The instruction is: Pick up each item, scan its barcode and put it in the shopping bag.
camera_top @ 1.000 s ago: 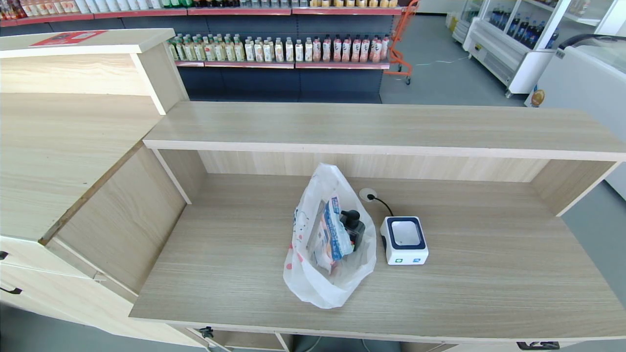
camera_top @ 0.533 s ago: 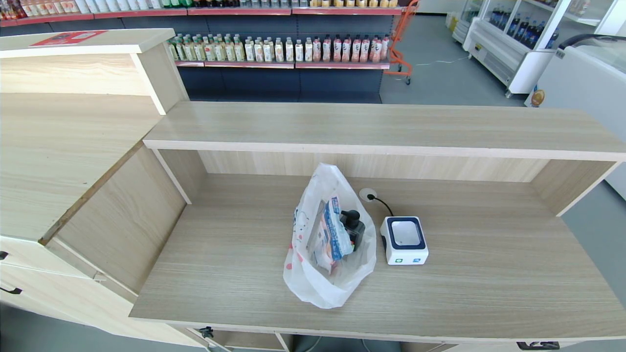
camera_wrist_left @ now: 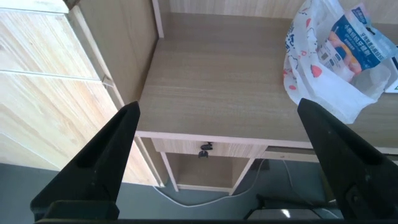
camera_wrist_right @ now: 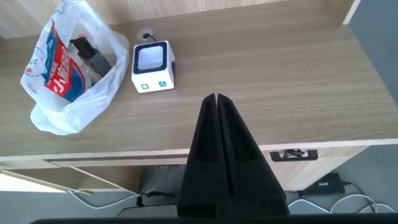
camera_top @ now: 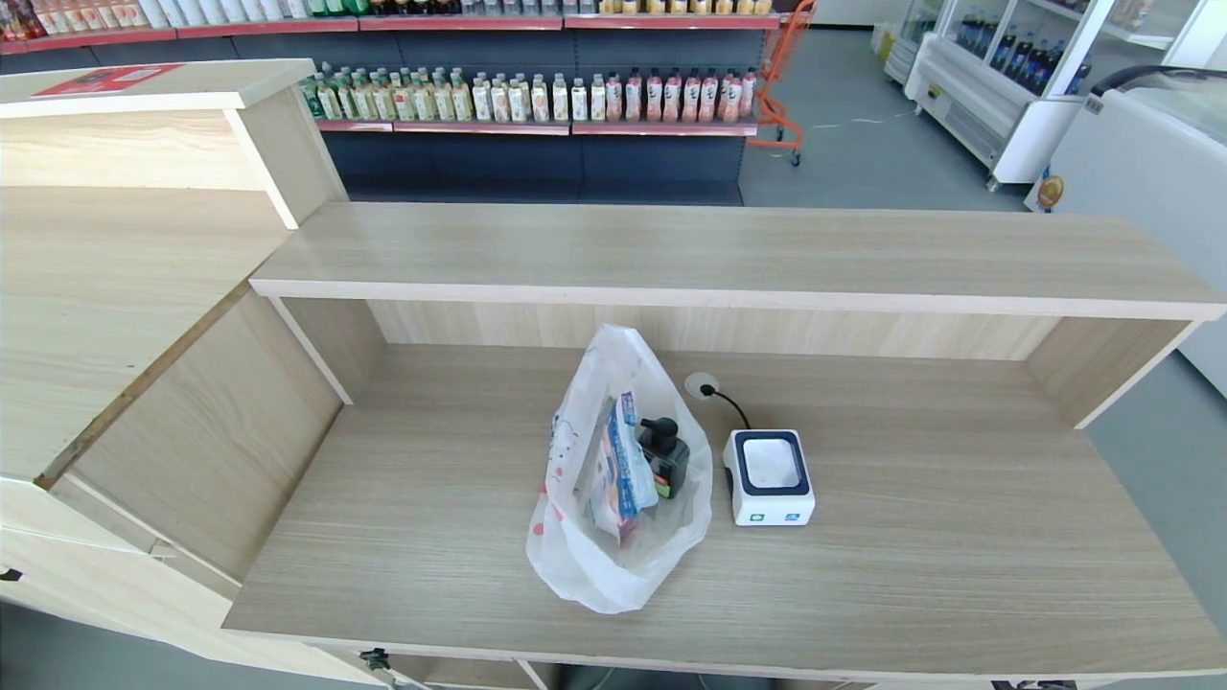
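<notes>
A white plastic shopping bag (camera_top: 575, 556) stands open in the middle of the wooden counter (camera_top: 959, 537). Inside it lean a blue-and-white snack packet (camera_top: 618, 465) and a dark pump bottle (camera_top: 663, 452). Just right of the bag sits the white barcode scanner (camera_top: 767, 474) with its black cable (camera_top: 726, 402). My left gripper (camera_wrist_left: 219, 109) is open and holds nothing, out in front of the counter's front edge, with the bag (camera_wrist_left: 323, 81) off to one side. My right gripper (camera_wrist_right: 214, 98) is shut and holds nothing, also in front of the counter, with the scanner (camera_wrist_right: 152, 65) and bag (camera_wrist_right: 62, 109) beyond it.
A raised shelf (camera_top: 729, 254) runs along the counter's back, with side walls at both ends. A taller wooden unit (camera_top: 115, 268) stands at the left. Store shelves of bottles (camera_top: 537, 96) and a chest freezer (camera_top: 1141, 153) lie behind. Bare counter lies right of the scanner.
The whole head picture has shifted a little, so the camera has moved. The bag, its contents and the scanner have kept their places on the counter.
</notes>
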Controlling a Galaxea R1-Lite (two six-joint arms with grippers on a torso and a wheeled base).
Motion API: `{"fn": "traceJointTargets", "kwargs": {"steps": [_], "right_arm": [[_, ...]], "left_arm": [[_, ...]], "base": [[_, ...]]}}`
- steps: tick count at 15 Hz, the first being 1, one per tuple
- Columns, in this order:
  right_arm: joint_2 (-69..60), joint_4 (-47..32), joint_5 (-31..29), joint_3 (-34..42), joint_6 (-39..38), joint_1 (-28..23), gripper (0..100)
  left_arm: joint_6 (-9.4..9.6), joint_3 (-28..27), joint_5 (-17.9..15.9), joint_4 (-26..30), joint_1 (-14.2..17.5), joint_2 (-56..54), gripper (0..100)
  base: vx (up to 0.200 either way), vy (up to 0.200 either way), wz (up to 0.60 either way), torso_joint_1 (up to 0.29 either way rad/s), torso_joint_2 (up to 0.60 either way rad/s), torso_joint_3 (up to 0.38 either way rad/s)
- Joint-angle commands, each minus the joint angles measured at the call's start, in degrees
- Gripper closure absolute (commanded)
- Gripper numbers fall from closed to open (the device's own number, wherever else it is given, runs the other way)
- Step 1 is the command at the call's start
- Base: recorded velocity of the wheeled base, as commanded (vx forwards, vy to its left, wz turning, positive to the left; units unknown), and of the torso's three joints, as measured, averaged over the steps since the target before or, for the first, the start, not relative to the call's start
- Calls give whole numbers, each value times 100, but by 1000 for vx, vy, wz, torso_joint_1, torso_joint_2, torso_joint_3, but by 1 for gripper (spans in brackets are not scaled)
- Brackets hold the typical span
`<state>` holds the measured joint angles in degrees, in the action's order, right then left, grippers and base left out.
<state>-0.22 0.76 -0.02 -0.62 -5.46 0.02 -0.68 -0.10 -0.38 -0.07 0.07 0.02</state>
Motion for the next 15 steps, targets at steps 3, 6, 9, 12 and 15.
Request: {"fn": "traceJointTargets", "kwargs": {"steps": [3,6,9,12,15], "right_arm": [[22,4,2,-8,1,-2,100],[22,4,2,1,1,-2,100],[22,4,2,-8,1,-2,100],[22,4,2,-8,1,-2,100],[22,4,2,1,1,-2,100]], "left_arm": [[-2,1,3,-1,-7,-2,0],[-2,1,3,-1,-7,-2,0],[-2,1,3,-1,-7,-2,0],[24,1,-6,-1,-7,-2,0],[51,1,3,-1,-7,-2,0]], "base": [[0,0,0,0,0,0],[0,0,0,0,0,0],[0,0,0,0,0,0],[0,-133,0,2,2,0],[0,-200,0,-1,4,-4]]}}
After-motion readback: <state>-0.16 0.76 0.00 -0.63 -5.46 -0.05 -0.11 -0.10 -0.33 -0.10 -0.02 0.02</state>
